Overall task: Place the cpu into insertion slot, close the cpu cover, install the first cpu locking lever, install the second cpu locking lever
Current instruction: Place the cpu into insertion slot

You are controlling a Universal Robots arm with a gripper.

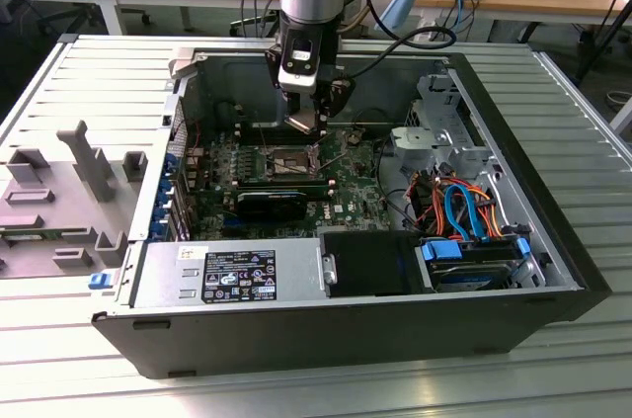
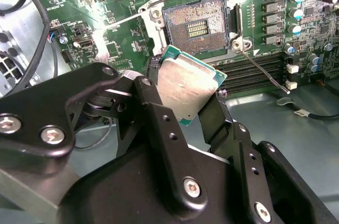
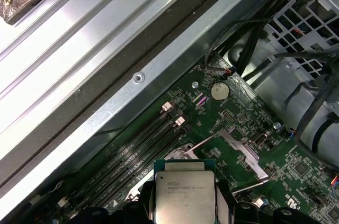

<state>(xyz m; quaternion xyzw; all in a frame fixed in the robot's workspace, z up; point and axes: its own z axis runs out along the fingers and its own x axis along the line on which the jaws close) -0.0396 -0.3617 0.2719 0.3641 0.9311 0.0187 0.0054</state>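
The claw (image 2: 184, 106) is clenched on the cpu (image 2: 188, 87), pinching two opposite edges; it hangs tilted above the board (image 2: 63, 1), not touching it; the open insertion slot (image 2: 197, 25) lies just ahead of the claw, its pins bare.

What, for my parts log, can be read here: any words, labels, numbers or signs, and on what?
The cpu, shut in the gripper: printed lines on its metal top, too small to read.
The power supply label: white print on black, too small to read.
The green circuit board: white lettering, blurred.
Nothing can be quoted.
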